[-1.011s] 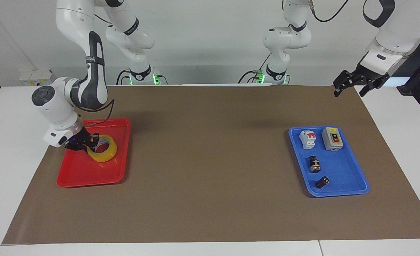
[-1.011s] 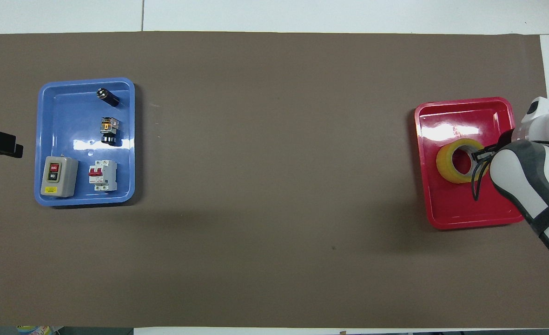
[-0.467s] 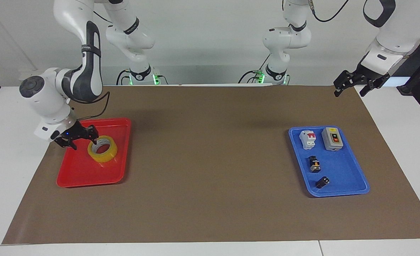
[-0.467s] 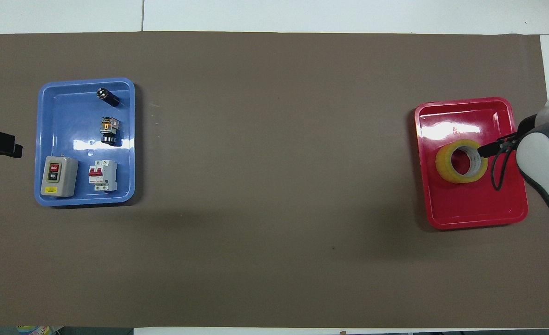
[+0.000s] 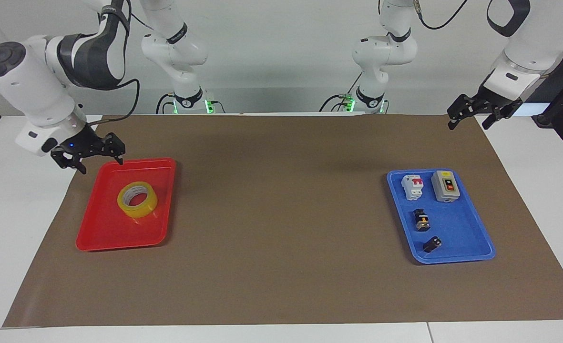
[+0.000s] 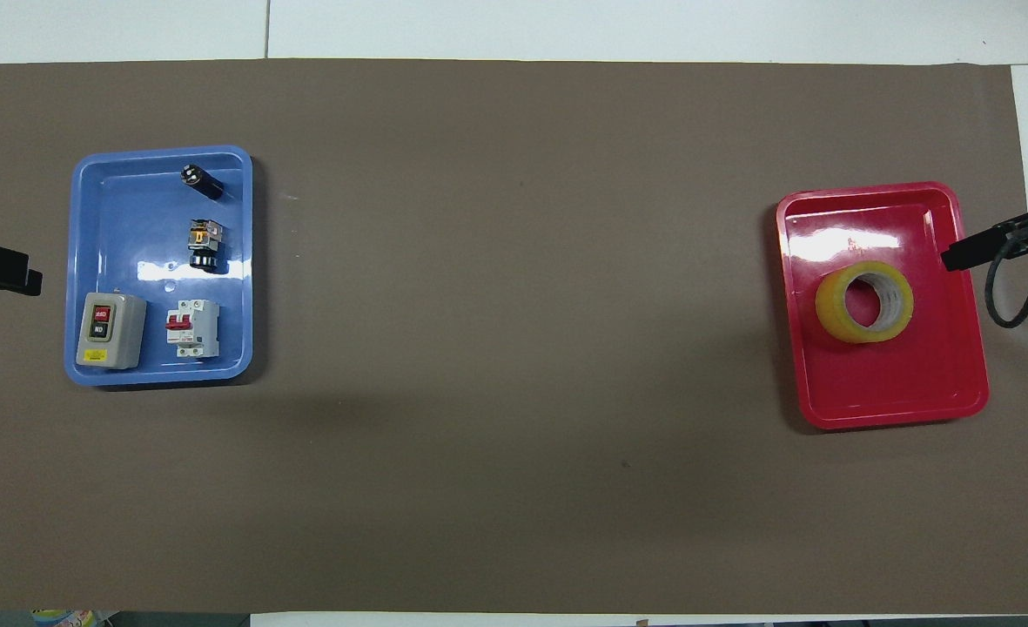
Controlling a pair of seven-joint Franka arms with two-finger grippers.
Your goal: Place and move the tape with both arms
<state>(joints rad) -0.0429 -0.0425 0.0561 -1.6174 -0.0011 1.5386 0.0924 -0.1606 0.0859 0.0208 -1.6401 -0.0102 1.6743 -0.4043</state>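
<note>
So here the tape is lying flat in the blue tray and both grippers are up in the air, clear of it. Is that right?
Not quite. The tape lies flat in the red tray, not the blue one, as the facing view shows. The rest holds: the right gripper is raised by the red tray's edge, and the left gripper waits over the middle of the mat's edge at its own end.

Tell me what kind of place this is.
Likely a robotics lab bench: two white arms mounted at a table with a brown mat, a red tray holding tape, and a blue tray of electrical switches.
</note>
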